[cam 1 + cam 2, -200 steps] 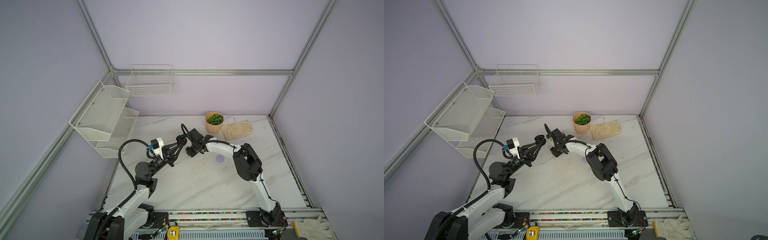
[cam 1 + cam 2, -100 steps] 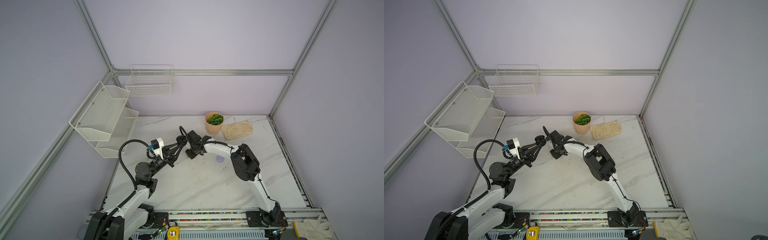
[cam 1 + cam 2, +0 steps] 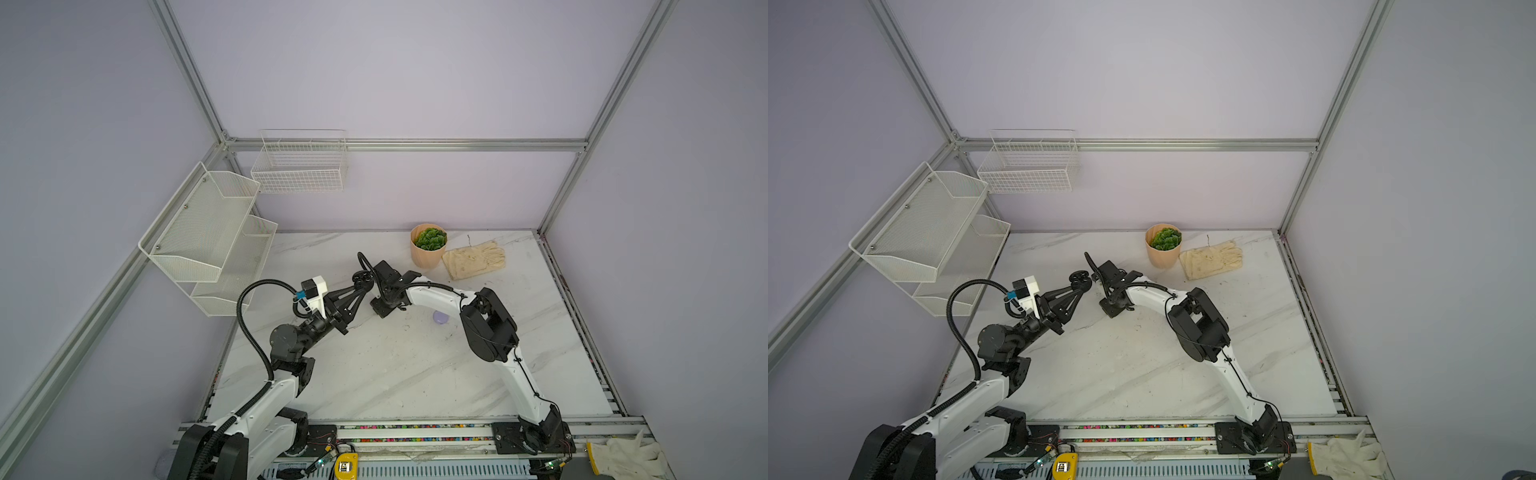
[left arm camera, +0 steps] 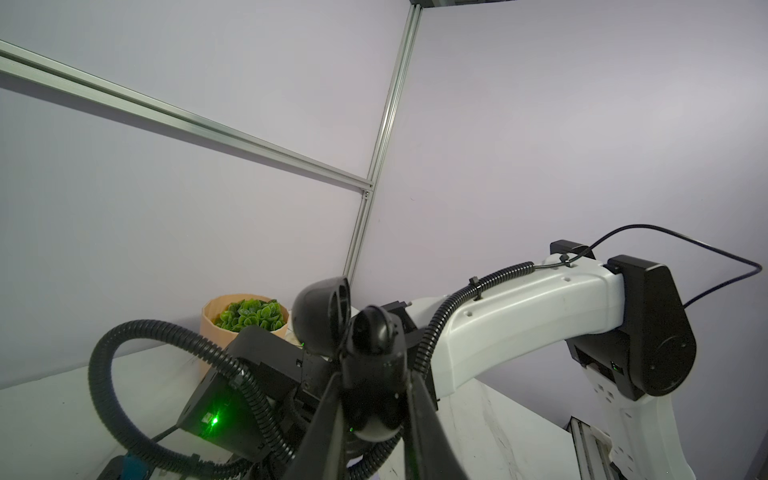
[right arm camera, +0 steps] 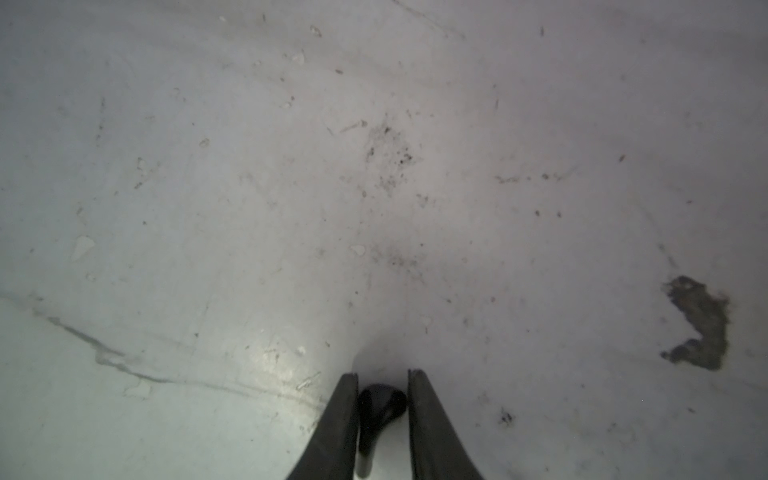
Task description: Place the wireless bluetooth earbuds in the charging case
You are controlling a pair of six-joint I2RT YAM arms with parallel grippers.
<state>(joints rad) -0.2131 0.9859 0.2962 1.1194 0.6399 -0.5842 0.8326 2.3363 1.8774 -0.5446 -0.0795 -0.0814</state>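
The right gripper (image 5: 382, 374) stood with its two fingers close on either flank of a black earbud (image 5: 380, 405), which lay on the marble tabletop (image 5: 374, 187) with its bulb toward the tips and its stem running back between the jaws. A sliver of gap showed on one side, so whether it was truly pinched could not be told. The left gripper (image 4: 374, 386) was clamped on the black charging case (image 4: 376, 332), held up with its lid (image 4: 320, 316) swung open, just beside the right arm's wrist in both top views. The case's wells faced away from the camera, so nothing showed whether an earbud sat inside. Farther out, a small lilac puck (image 3: 440, 317), probably a second case, rested on the table partly behind the right arm. Beyond it stood a potted succulent (image 3: 429, 245) and a work glove (image 3: 473, 259). No other earbuds could be made out. By this look the job was in its early part: the case was open and presented, one earbud was at the point of pickup, and lifting, carrying and seating it were all left, as was every other earbud.
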